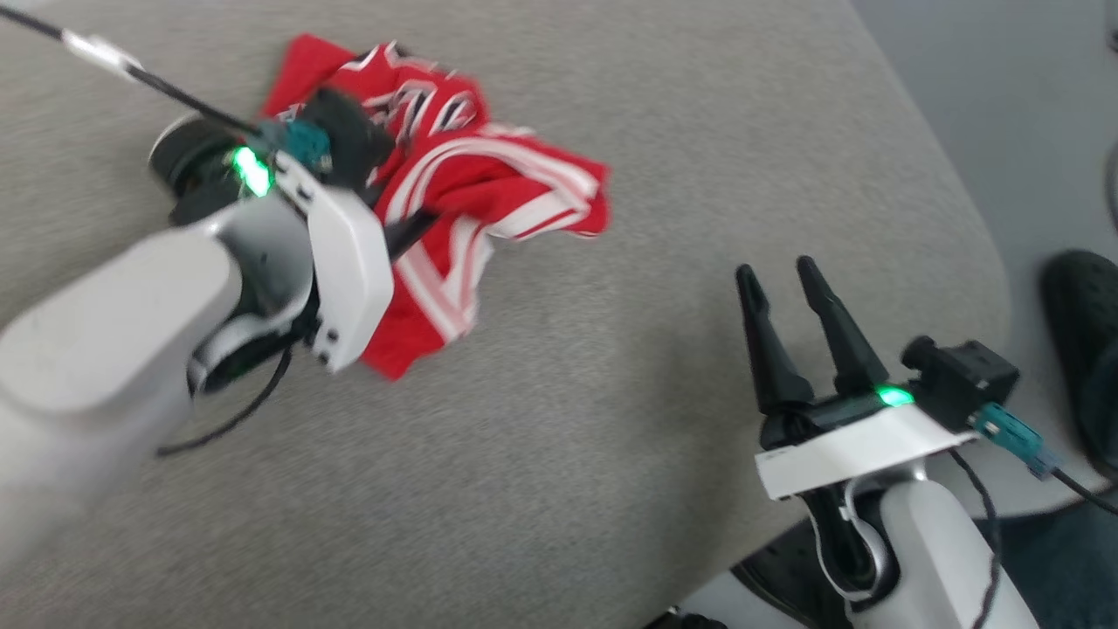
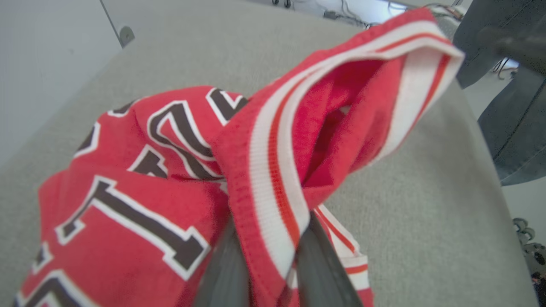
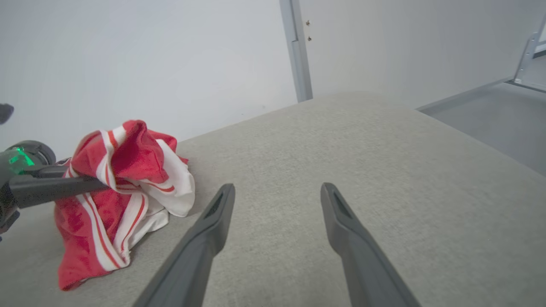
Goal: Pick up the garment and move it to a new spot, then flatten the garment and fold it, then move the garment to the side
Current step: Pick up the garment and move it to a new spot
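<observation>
In the head view you see the garment (image 1: 489, 175) bunched in a crumpled red heap on the far left part of the table (image 1: 611, 419), which is a grey, finely woven surface with a rounded corner at the right. The pale forearm (image 1: 96, 332) comes in from the lower left, and the left pincer (image 1: 417, 225) reaches into the heap, with one dark finger showing against the striped trim. From here you cannot tell how it grips. The right pincer (image 1: 776, 269) hovers over the near right part of the table, well apart from the garment, released, with nothing between its two tapered black fingers. The left wrist view gives you what the head view hides: the two dark fingers stand close together at the bottom edge, clenched on a ribbed band of red-and-white striped trim. That band rises into an open loop above them. To its left lies smooth red knit with black, white-outlined lettering. The right wrist view adds the side profile. You see the left finger as a level dark bar entering the heap, with the upper folds draped over it and the lower folds resting on the table. A plain white wall (image 3: 128, 64) and a grey upright post (image 3: 296, 55) stand behind. The right fingers, matte and hollowed on their inner faces, spread wide over bare fabric.
</observation>
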You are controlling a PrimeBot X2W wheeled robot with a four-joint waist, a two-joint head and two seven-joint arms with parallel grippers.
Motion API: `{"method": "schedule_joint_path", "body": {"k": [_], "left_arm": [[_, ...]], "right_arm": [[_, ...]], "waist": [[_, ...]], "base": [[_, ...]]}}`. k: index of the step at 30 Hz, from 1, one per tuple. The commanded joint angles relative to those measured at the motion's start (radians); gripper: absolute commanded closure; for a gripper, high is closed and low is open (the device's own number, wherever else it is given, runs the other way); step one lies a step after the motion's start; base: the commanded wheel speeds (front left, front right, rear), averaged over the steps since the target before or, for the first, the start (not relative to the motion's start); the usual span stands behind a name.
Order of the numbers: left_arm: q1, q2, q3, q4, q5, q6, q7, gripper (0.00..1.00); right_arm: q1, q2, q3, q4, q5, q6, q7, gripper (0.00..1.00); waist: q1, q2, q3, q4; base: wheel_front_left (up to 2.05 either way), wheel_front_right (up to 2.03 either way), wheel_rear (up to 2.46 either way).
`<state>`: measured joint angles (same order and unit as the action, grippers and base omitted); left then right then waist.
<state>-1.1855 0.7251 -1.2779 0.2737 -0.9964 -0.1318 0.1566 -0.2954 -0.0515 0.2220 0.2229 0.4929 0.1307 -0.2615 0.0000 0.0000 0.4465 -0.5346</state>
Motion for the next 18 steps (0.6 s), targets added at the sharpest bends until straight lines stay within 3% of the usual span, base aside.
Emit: {"method": "schedule_joint_path", "body": {"k": [1,8,16,18], "left_arm": [[0.036,0.008,-0.003,-0.001,0.025,0.002,0.03,1.0],[0.142,0.077,-0.018,-0.011,0.097,0.002,0.247,1.0],[0.166,0.101,-0.029,-0.009,0.131,0.002,0.319,1.0],[0.141,0.097,-0.027,-0.009,0.123,0.002,0.27,0.5]], "right_arm": [[0.016,0.0,-0.009,-0.009,0.009,0.0,-0.005,0.0],[0.051,0.0,-0.042,-0.034,0.039,0.0,-0.005,0.0],[0.028,0.0,-0.034,-0.05,0.043,0.0,-0.005,0.0],[0.017,0.0,-0.022,-0.055,0.034,0.0,-0.005,0.0]], "waist": [[0.0,0.0,0.031,-0.051],[0.0,0.0,0.05,-0.057],[0.0,0.0,0.065,-0.059],[0.0,0.0,0.061,-0.057]], "base": [[0.0,0.0,0.0],[0.0,0.0,0.0],[0.0,0.0,0.0],[0.0,0.0,0.0]]}}
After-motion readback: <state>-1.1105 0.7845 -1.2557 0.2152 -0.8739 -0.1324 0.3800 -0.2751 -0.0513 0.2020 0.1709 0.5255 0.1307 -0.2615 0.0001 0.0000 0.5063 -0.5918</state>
